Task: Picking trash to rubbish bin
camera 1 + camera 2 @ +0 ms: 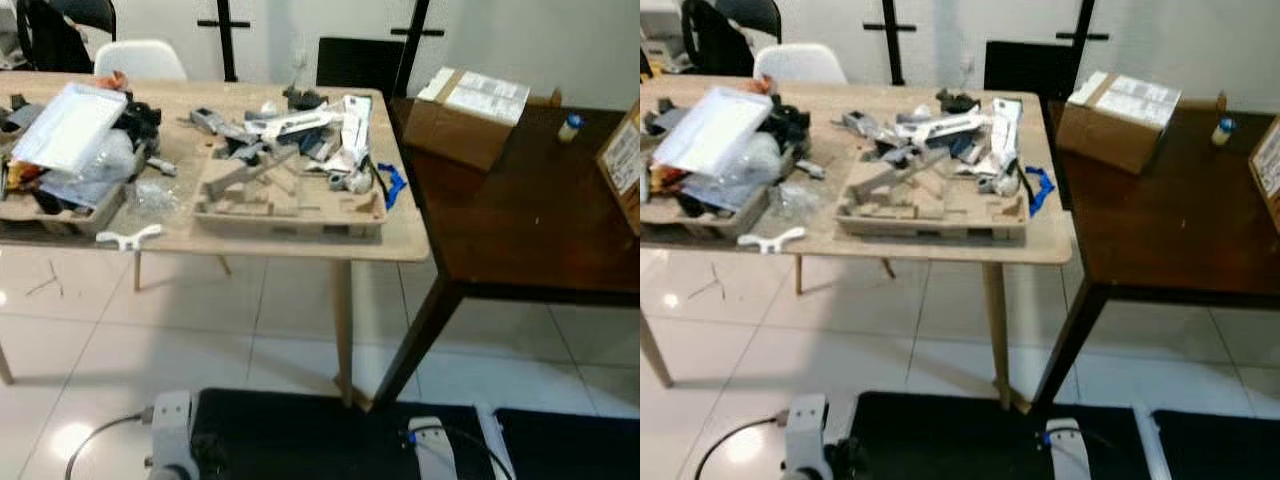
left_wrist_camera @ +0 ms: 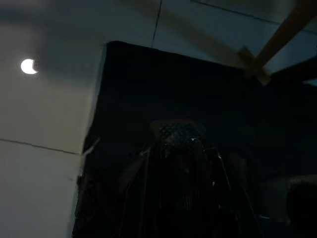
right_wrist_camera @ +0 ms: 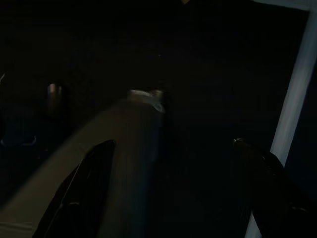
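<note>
Trash lies scattered on a light wooden table (image 1: 405, 240): a moulded pulp tray (image 1: 290, 205), white wrappers (image 1: 350, 130), a blue plastic piece (image 1: 392, 183), a clear plastic pack (image 1: 70, 125) on a second pulp tray (image 1: 60, 215), and a white plastic bit (image 1: 130, 238) at the front edge. Both arms hang low, well short of the table, the left wrist (image 1: 170, 430) and right wrist (image 1: 430, 450) at the bottom. My left gripper (image 2: 181, 148) is a dark shape over a black mat. My right gripper (image 3: 173, 142) stands open with nothing between its fingers.
A dark brown table (image 1: 520, 230) adjoins on the right, with a cardboard box (image 1: 465, 115), a small bottle (image 1: 570, 127) and another box (image 1: 625, 160). A white chair (image 1: 140, 60) and a black chair (image 1: 355, 62) stand behind. A black mat (image 1: 320, 440) lies on the white tile floor.
</note>
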Controlling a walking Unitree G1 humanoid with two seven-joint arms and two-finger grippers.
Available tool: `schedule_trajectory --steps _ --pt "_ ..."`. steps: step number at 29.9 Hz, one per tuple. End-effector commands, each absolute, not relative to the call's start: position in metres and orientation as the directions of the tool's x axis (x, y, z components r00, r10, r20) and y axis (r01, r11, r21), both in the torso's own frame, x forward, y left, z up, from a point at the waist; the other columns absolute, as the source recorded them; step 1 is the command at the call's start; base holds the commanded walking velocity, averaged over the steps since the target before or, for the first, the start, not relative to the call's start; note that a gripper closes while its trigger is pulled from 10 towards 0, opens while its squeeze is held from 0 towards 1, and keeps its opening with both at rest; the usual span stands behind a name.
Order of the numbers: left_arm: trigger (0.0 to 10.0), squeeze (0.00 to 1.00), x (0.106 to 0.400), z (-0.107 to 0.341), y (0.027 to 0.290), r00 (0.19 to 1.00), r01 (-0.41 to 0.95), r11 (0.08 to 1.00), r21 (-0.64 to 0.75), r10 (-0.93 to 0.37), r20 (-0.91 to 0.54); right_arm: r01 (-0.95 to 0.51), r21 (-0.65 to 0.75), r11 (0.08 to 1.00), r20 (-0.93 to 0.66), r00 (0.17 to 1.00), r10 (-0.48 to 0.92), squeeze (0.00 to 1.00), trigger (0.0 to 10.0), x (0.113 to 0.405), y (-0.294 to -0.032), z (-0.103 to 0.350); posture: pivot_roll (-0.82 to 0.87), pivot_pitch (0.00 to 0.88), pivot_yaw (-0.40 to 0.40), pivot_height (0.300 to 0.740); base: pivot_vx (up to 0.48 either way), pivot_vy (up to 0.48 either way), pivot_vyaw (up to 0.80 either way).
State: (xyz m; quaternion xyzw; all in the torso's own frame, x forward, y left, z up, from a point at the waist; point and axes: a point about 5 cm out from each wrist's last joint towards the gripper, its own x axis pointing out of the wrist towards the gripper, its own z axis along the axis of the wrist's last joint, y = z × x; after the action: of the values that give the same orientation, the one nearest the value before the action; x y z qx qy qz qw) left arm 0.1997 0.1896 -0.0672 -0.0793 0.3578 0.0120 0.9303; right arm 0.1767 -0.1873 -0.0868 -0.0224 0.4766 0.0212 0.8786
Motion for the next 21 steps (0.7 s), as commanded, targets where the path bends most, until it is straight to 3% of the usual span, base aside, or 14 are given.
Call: schedule_trajectory --steps 1,16,21 --pt "10.0 0.0 0.1992 -0.0672 0.1937 0.743 -0.087 0.993 -0.084 0.009 -0.669 -0.057 -0.025 0.998 -0.855 0.518 0.008 0.0 10.0 0.1682 -0.1902 -0.0905 -0.04 0.113 0.0 0.74 0.0 0.0 0.0" --pt "10.0 0.0 0.2026 -0.0641 0.1957 0.763 -0.08 0.993 -0.092 0.001 -0.647 -0.062 -0.062 0.996 -0.835 0.55 -0.018 0.0 10.0 0.1756 -0.1912 -0.0868 -0.03 0.109 -0.002 0.74 0.0 0.0 0.0" --pt "10.0 0.0 0.2023 -0.0636 0.1984 0.765 -0.049 0.996 -0.071 -0.009 -0.643 -0.041 -0.051 0.998 -0.831 0.556 -0.019 0.0 10.0 0.1779 -0.191 -0.0858 -0.03 0.1 0.008 0.74 0.0 0.0 -0.77"
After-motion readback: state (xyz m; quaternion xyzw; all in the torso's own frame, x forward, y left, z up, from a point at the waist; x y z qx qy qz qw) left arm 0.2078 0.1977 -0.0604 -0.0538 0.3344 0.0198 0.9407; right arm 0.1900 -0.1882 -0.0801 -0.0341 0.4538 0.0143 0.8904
